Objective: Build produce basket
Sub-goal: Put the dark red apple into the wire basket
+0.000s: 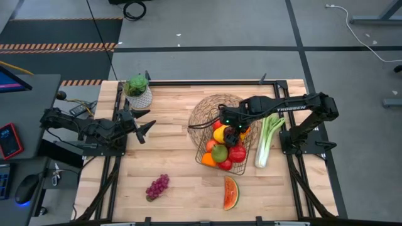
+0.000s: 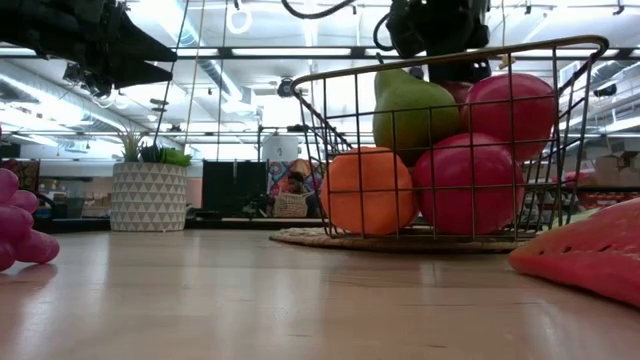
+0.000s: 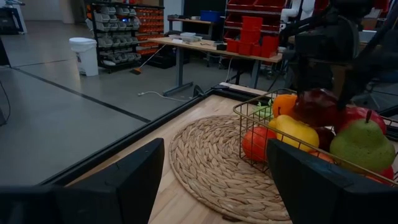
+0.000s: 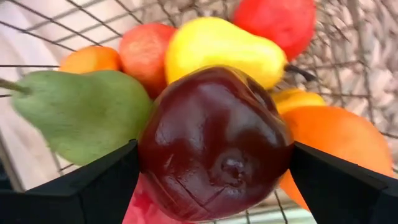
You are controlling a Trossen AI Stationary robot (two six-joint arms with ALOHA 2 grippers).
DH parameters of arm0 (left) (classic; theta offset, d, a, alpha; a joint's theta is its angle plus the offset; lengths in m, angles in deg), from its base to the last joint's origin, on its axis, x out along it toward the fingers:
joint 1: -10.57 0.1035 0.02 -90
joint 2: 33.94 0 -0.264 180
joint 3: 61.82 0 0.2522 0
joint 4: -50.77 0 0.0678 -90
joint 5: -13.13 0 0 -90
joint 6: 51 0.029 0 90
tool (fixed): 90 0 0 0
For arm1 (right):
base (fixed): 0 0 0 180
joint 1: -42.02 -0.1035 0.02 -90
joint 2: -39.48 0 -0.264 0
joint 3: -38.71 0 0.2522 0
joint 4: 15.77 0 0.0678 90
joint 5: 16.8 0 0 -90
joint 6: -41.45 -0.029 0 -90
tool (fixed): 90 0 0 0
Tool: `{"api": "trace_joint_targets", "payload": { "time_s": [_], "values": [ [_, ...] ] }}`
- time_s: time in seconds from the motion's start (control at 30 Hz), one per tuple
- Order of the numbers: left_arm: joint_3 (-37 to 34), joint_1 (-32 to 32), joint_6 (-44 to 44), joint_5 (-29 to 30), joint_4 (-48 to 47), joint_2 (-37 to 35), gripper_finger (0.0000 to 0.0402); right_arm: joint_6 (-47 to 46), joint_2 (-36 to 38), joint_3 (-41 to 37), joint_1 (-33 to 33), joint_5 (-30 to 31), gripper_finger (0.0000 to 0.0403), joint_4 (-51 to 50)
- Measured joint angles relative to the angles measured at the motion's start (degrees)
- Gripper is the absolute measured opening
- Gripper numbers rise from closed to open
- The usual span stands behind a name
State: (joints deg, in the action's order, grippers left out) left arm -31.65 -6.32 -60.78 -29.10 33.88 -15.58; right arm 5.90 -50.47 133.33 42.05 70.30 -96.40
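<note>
My right gripper (image 1: 232, 134) is open around a dark red apple (image 4: 214, 143) in the wire basket (image 1: 200, 154).

I see its 2 fingers open at the apple's sides, above the green pear (image 4: 81, 115) and yellow pear (image 4: 217, 50). My left gripper (image 1: 142, 123) waits open near the potted plant (image 1: 137, 91); grapes (image 1: 157, 186), watermelon slice (image 1: 231, 192) and celery (image 1: 267, 139) lie on the table (image 1: 182, 188).

Wire basket (image 1: 202, 135) upright, half on woven mat, holding green pear (image 1: 219, 152), oranges, yellow pear (image 4: 217, 50), red apples. Dark red apple (image 4: 214, 143) on top of pile. Celery stalk (image 1: 266, 139) just beside basket; grapes (image 1: 157, 186), watermelon slice (image 1: 230, 193) apart on tabletop.
</note>
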Motion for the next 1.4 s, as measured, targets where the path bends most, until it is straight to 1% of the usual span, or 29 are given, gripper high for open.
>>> {"api": "trace_joint_targets", "payload": {
  "time_s": [0.1, 0.23, 0.3, 0.47, 1.1, 1.4],
  "values": [
    [0.0, 0.0, 0.0, 0.0, 0.0, 0.0, 0.0288, -0.4, 0.0, -0.5, -0.6, 2.8, 0.0398, 0.0],
    [0.0, 0.0, 0.0, 0.0, 0.0, 0.0, 0.0288, -1.4, 0.0, -2.3, -2.0, 4.5, 0.0399, 0.6],
    [0.0, 0.0, 0.0, 0.0, 0.0, 0.0, 0.0288, -1.5, 0.1, -3.2, -2.8, 6.2, 0.04, 1.4],
    [0.0, 0.0, 0.0, 0.0, 0.0, 0.0, 0.0288, -2.9, 0.2, -3.4, -3.8, 9.6, 0.04, 1.4],
    [0.0, 0.0, 0.0, 0.0, 0.0, 0.0, 0.0288, -2.8, -0.1, -2.6, -3.6, 9.4, 0.04, 0.9],
    [0.0, 0.0, 0.0, 0.0, 0.0, 0.0, 0.0288, -1.8, -0.1, -1.1, -2.9, 6.5, 0.04, 6.1]
  ]
}}
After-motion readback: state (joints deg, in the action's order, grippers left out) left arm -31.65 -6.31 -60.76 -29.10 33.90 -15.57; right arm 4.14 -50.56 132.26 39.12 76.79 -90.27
